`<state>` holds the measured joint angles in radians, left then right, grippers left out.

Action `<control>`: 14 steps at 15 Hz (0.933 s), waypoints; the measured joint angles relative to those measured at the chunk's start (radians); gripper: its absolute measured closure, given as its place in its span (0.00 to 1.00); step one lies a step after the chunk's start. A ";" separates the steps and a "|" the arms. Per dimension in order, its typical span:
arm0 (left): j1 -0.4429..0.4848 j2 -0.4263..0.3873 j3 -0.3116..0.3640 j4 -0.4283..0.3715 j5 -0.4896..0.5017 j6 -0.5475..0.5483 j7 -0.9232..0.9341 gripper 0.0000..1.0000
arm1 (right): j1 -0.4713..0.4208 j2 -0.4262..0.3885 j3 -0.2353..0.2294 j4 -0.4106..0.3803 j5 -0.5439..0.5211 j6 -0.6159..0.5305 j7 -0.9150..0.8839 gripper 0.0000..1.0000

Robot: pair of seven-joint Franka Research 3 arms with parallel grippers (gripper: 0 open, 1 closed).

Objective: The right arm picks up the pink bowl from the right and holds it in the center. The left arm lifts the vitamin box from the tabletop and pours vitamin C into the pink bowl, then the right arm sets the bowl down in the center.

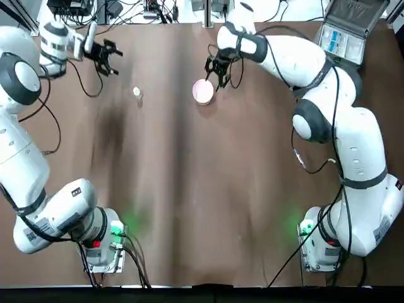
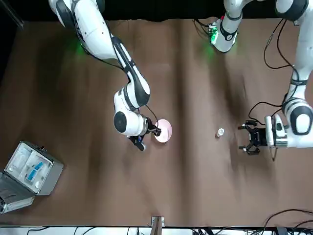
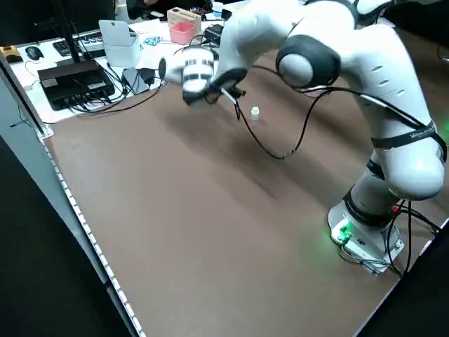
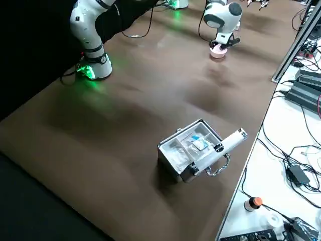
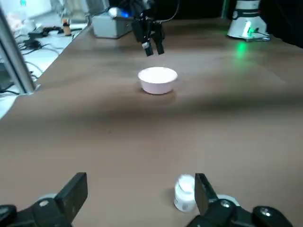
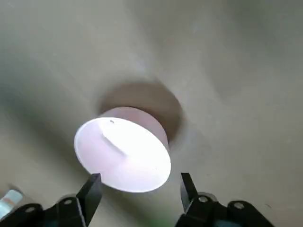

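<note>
Your right gripper (image 1: 218, 71) is at the far part of the table (image 1: 189, 189), just beside the bowl (image 1: 203, 92), on the robot's right of it. Its two fingers (image 6: 90, 196) are spread with nothing between them, so you have the bowl released, not held. The bowl rests upright on the table, near the middle from side to side but towards the far edge, and your right wrist view looks down into its pale inside. In the left wrist view you can see a gap between that gripper and the bowl; the fingertips seem to hang slightly above the rim, though the angle makes their height hard to judge. Your left gripper (image 2: 252, 138) is off to the robot's left, also parted and grasping nothing. The box (image 2: 220, 132) stands upright on the table between that gripper and the bowl, nearer the gripper; in the left wrist view it shows close to one of the left fingers (image 5: 202, 194). Over at the far right corner of the table, you have the case (image 4: 190, 150) with its lid open and blue and white contents showing.
</note>
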<state>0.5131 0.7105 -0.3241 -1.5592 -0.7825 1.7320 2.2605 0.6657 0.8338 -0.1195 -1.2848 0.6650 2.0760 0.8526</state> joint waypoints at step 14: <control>-0.252 -0.310 -0.010 0.081 0.306 0.060 -0.620 0.00 | -0.090 -0.202 -0.323 0.150 -0.217 -0.487 -0.342 0.25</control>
<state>0.2607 0.4000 -0.3338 -1.4778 -0.4769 1.7915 1.6408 0.5761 0.6320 -0.4423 -1.1344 0.4481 1.5893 0.5109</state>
